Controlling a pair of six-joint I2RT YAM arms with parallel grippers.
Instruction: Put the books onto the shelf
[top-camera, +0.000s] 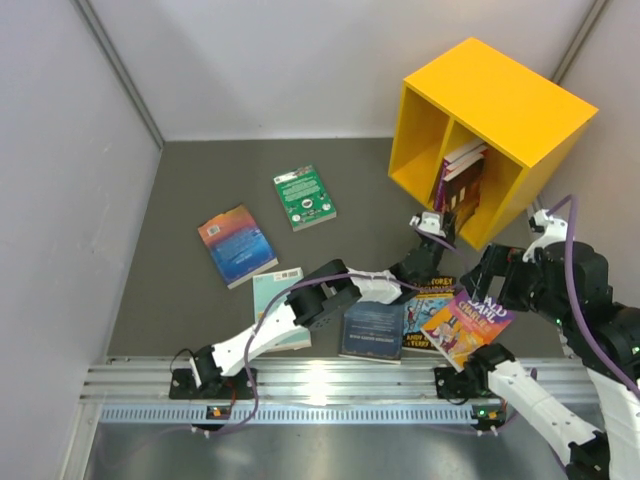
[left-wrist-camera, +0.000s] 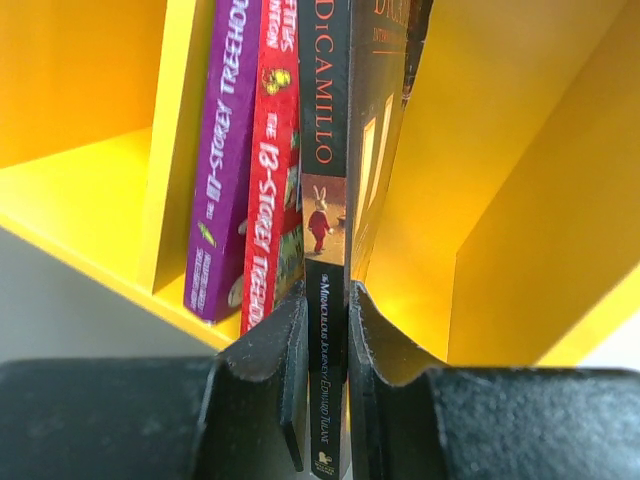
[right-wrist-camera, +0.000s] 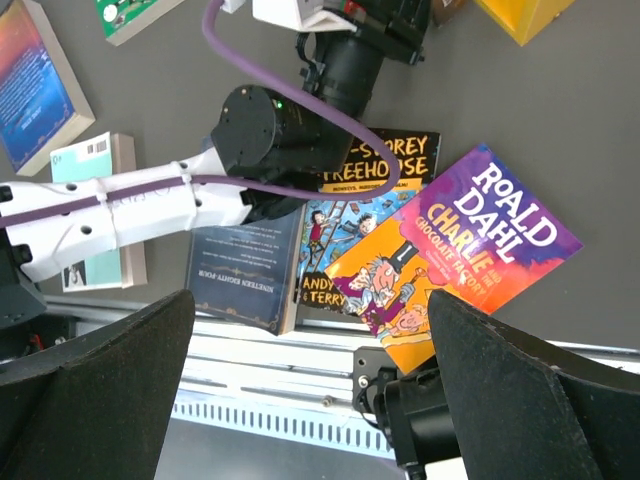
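Shelf (top-camera: 500, 110): yellow box with two compartments, at 2 o'clock on the grey table (top-camera: 180, 200), open side facing 7 o'clock.
Left gripper (left-wrist-camera: 327, 320): fingers (left-wrist-camera: 285, 370) pressed together on the spine of a black book (left-wrist-camera: 325, 190), at the mouth of the shelf's right compartment.
Black book: upright, with its lower end pinched between the fingers.
Red book (left-wrist-camera: 275, 190): upright in the same compartment, touching the black book on its 9 o'clock side.
Purple book (left-wrist-camera: 222, 160): upright next to the red book, just beside the divider (left-wrist-camera: 180, 150).
Right gripper (right-wrist-camera: 310, 330): jaws wide apart, nothing between them, hanging above the books at 5 o'clock on the table.
Roald Dahl book (right-wrist-camera: 470, 250): flat and face up, with a purple and orange cover, near the front rail (top-camera: 320, 380).
Treehouse book (right-wrist-camera: 385, 165): flat, touching the Roald Dahl book at its 9 o'clock side.
Dark blue book (right-wrist-camera: 245, 280): flat, at 9 o'clock of the treehouse book, partly under the left arm (top-camera: 300, 315).
Pale teal book (top-camera: 272, 290): flat, further toward 9 o'clock, also partly under the left arm.
Orange and blue book (top-camera: 237, 245): flat, at 9 o'clock on the table.
Green book (top-camera: 304, 197): flat, at 11 o'clock, well apart from the shelf.
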